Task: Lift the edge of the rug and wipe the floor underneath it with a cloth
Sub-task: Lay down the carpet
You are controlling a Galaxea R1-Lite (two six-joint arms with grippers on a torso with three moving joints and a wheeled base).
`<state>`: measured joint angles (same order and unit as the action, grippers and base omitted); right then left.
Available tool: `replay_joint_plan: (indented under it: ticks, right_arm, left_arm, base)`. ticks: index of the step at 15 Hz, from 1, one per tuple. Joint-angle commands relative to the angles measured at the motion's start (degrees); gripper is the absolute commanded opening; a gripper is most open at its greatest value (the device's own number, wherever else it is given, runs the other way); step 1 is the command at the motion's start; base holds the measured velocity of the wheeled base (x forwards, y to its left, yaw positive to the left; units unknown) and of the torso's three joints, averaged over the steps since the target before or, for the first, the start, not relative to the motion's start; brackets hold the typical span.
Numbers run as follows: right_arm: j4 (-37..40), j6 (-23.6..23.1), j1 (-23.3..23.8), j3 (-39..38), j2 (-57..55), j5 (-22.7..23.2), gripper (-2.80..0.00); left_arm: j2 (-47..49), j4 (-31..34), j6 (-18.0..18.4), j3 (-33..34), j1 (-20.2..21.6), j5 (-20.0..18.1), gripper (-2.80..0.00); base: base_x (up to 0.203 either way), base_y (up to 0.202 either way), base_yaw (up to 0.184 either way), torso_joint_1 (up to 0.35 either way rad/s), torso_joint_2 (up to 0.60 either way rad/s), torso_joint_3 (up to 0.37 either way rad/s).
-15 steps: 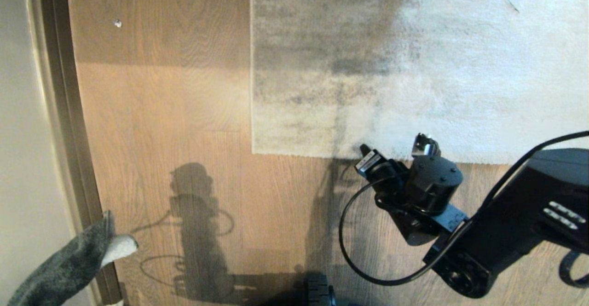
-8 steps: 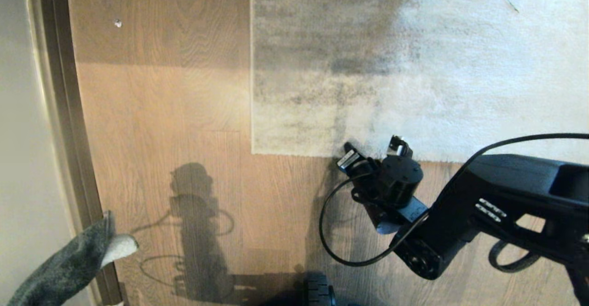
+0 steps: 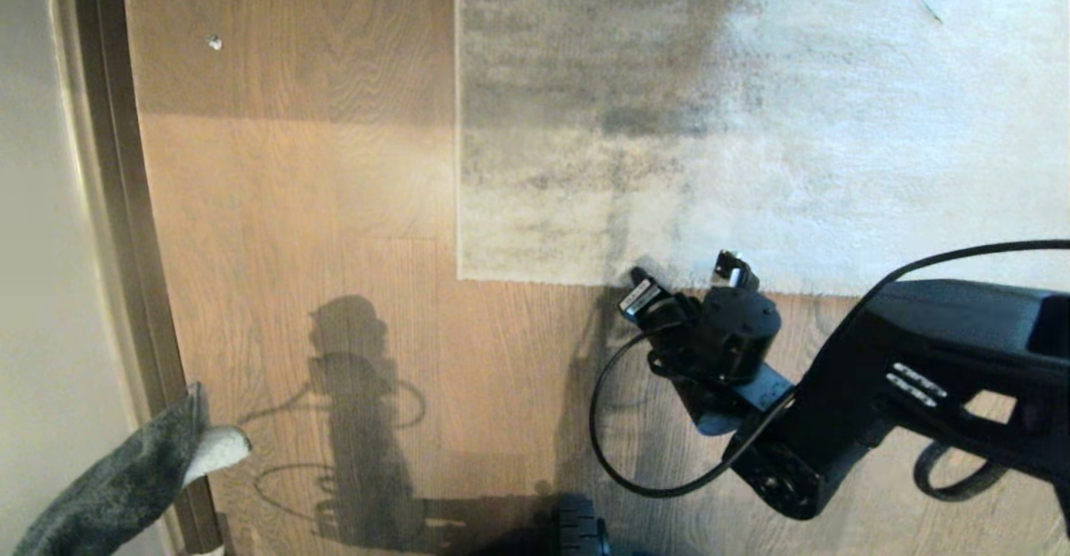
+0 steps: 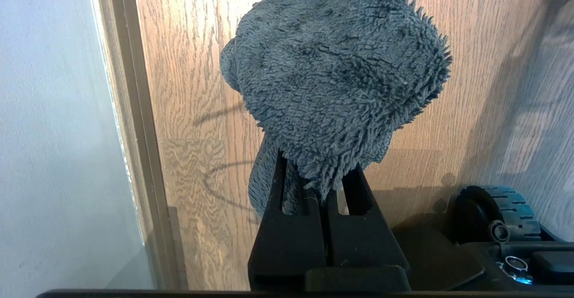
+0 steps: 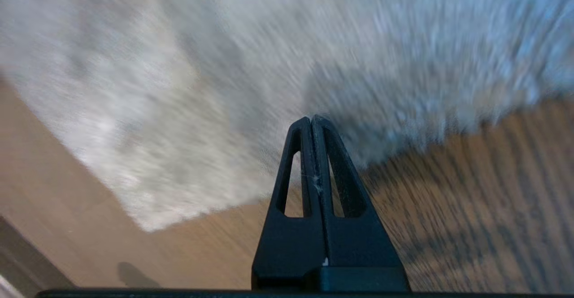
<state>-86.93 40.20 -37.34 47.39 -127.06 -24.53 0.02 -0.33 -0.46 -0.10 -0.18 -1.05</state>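
The pale grey rug [image 3: 752,121] lies flat on the brown plank floor [image 3: 334,205]. Its near rug edge [image 3: 543,278] runs across the middle of the head view. My right arm's wrist [image 3: 736,330] hangs over that edge, right of the corner. In the right wrist view my right gripper [image 5: 311,119] is shut and empty, tips just above the rug edge [image 5: 193,210]. The dark grey fuzzy cloth [image 3: 125,481] shows at the bottom left. My left gripper [image 4: 320,177] is shut on the cloth [image 4: 336,74], held above the floor beside the wall.
A pale wall and a dark skirting strip [image 3: 117,205] run down the left side. The base's wheel [image 3: 581,531] sits at the bottom middle. A black cable [image 3: 619,431] loops from the right wrist. A small white speck [image 3: 214,42] lies on the floor at far left.
My right arm has swung left along the rug's near edge and dropped lower. The cloth and the left gripper have stayed where they were.
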Motion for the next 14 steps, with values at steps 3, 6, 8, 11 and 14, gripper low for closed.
replay_joint_plan:
  ticks: [3, 6, 8, 11, 14]
  right_arm:
    - [-2.8, -1.3, -0.1, -8.2, 13.8, 0.3, -2.80]
    - [-2.8, -4.8, 0.0, -18.6, 23.1, 2.8, -2.80]
    - [-2.7, -8.6, 0.1, -25.3, 28.3, 3.6, -2.80]
    - [-2.7, -14.2, 0.3, -35.1, 35.1, 3.7, -2.80]
    - [-2.7, -19.7, 8.0, -42.5, 42.4, 3.7, -2.80]
  left_arm:
    - [0.0, 0.1, -0.1, 0.0, 0.0, 0.0, -2.80]
    - [0.0, 0.0, -0.1, 0.0, 0.1, 0.0, -2.80]
    - [0.0, 0.0, -0.1, 0.0, 0.0, 0.0, -2.80]
    - [0.0, 0.1, 0.0, 0.0, 0.0, 0.0, -2.80]
    - [0.0, 0.0, -0.1, 0.0, 0.0, 0.0, -2.80]
  base:
    - [0.000, 0.000, 0.000, 0.000, 0.00, 0.000]
    - [0.000, 0.000, 0.000, 0.000, 0.00, 0.000]
    - [0.000, 0.000, 0.000, 0.000, 0.00, 0.000]
    - [0.000, 0.000, 0.000, 0.000, 0.00, 0.000]
    - [0.000, 0.000, 0.000, 0.000, 0.00, 0.000]
